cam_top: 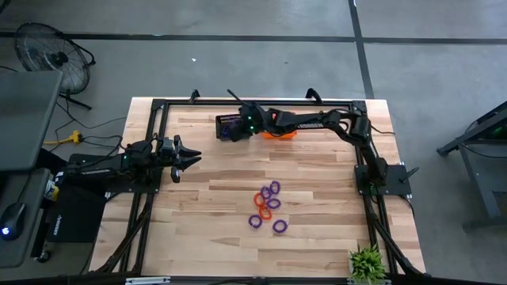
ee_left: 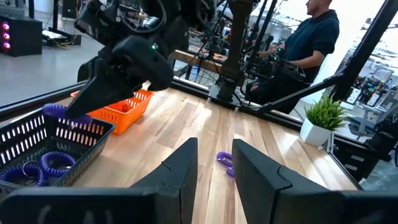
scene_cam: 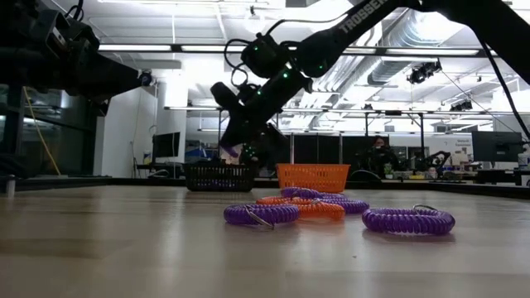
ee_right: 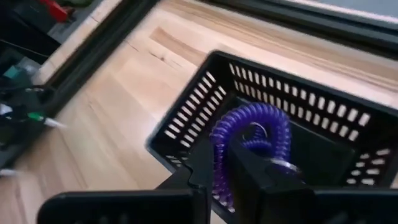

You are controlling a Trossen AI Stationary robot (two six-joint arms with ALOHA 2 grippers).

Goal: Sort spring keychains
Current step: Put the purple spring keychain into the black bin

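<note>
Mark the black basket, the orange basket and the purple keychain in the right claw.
Black basket [ee_right: 323, 112], right wrist view, on its slotted far wall.
Orange basket [scene_cam: 313, 176], low view, on its mesh front wall.
Purple keychain [ee_right: 252, 118], right wrist view, on the top of its coil, above the black basket.

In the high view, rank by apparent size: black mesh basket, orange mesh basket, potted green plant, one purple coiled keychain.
1. Black mesh basket and orange mesh basket: both partly hidden by the right arm, so unranked.
2. Potted green plant.
3. Purple coiled keychain, smallest.

Robotics lab: exposed ceiling ducts [scene_cam: 389, 50], workbenches [scene_cam: 464, 170].
</note>
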